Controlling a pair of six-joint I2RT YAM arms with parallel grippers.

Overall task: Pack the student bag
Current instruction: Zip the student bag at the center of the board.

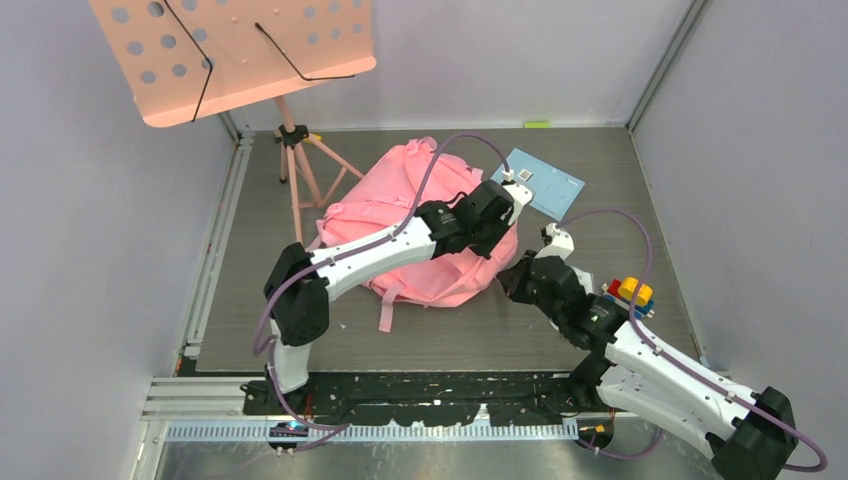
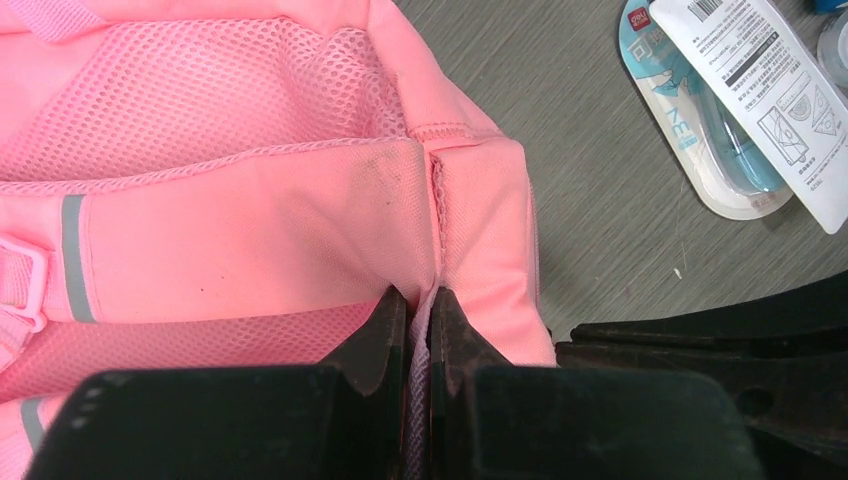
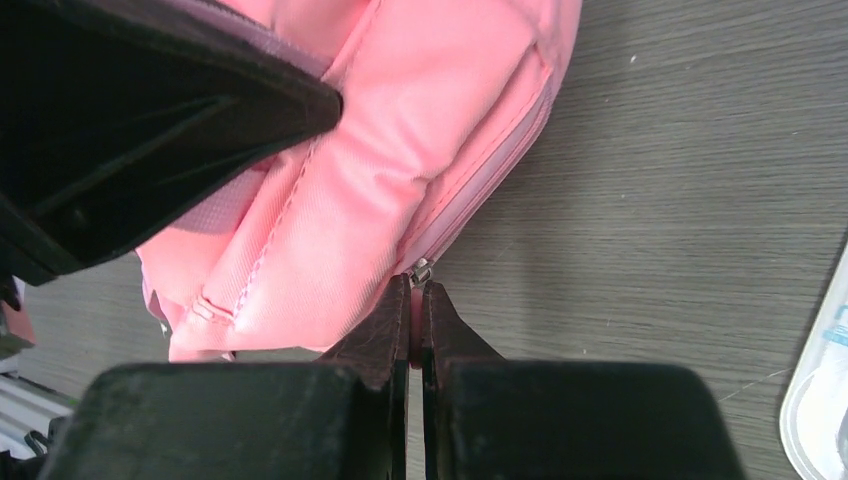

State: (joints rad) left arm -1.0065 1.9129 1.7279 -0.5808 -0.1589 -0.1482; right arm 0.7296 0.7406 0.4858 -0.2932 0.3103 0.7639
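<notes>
The student bag point(image 1: 400, 215), a soft pink backpack, lies in the middle of the table; its mesh side pocket point(image 2: 220, 90) and a grey reflective strip point(image 2: 72, 255) show in the left wrist view. My left gripper point(image 2: 420, 305) reaches over the bag's right end and is shut on a fold of pink fabric and pale lining at a seam. My right gripper point(image 3: 416, 295) sits low at the bag's near right corner point(image 3: 330, 240), shut on the small metal zip pull at the end of the zip line. The left arm's black body fills the upper left of the right wrist view.
A salmon-pink perforated music stand point(image 1: 240, 50) on a tripod stands at the back left. A light blue sheet point(image 1: 545, 182) lies beyond the bag, and packaged stationery point(image 2: 720, 110) lies under the right arm. Coloured blocks point(image 1: 630, 292) sit by the right arm.
</notes>
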